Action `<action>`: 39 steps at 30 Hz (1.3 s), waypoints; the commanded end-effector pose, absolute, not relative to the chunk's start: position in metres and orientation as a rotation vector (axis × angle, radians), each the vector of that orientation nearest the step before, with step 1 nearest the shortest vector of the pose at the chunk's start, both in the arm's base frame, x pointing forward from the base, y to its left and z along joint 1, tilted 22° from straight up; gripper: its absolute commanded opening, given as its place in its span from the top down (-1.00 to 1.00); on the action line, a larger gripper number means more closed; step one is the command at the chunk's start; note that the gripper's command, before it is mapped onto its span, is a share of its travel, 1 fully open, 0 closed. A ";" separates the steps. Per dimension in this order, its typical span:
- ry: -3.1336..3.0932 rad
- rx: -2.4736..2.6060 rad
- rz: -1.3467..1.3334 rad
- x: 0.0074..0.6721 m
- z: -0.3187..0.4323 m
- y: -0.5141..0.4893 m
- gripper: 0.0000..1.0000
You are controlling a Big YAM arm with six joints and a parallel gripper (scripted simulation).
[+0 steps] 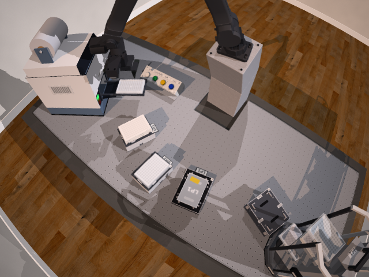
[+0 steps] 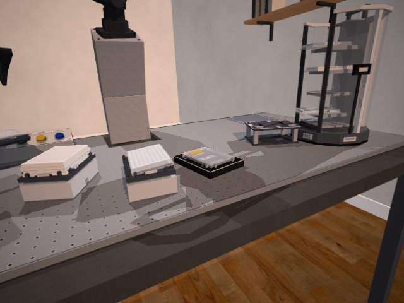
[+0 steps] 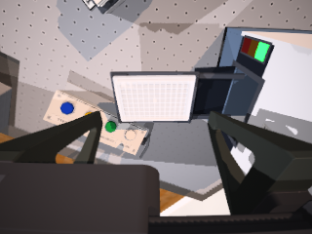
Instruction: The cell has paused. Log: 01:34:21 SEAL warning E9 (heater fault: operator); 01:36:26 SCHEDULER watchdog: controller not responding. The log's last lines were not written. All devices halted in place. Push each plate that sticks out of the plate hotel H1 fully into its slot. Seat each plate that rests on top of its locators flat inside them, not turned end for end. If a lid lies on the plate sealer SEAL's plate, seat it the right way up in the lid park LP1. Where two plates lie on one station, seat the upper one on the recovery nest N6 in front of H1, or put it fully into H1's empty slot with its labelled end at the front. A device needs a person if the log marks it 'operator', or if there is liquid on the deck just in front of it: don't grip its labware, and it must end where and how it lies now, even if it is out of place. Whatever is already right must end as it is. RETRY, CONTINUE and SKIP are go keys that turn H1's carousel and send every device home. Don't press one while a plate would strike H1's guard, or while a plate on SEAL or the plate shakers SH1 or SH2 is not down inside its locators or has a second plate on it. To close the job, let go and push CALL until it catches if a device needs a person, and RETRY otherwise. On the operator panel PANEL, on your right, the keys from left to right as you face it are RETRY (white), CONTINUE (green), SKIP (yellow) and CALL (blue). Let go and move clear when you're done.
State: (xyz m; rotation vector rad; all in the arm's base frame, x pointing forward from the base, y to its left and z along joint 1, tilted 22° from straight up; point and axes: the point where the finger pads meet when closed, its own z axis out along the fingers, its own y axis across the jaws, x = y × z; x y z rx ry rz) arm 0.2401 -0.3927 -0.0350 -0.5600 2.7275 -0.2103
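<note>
Working left to right across the top view, we list first the plate sealer SEAL [image 1: 64, 86], a beige box with a foil roll on top and a green light at its front corner; its white well plate [image 1: 130, 86] lies on the dark tray that juts from its mouth, and we cannot tell whether the plate sits down inside its locators. Above that plate hangs our gripper [image 3: 156, 146], fingers spread wide with nothing between them, its body partly masking the sealer's opening. Next comes PANEL [image 1: 161, 79]: green, yellow and blue keys read plainly, the white key only faintly. Toward the deck's front we note shaker SH1 [image 2: 59, 185] carrying what looks like two stacked plates [image 2: 55, 160], then shaker SH2 [image 2: 151, 185] with one plate [image 2: 148, 158], labels too small to read. Lid park LP1 [image 1: 176, 200] holds a clear lid [image 1: 192, 189] with a yellow mark. Nest N6 [image 1: 266, 210] stands bare. Hotel H1 [image 2: 326, 65] is cropped at the frame corner from above; plates show in its lower slots, but how far they protrude is hard to judge.
</note>
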 end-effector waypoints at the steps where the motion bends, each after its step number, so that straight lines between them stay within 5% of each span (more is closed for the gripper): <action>1: 2.714 -0.584 -0.240 0.253 -0.038 -0.404 -1.00; 39: 2.722 -0.563 -0.229 0.255 -0.065 -0.402 -1.00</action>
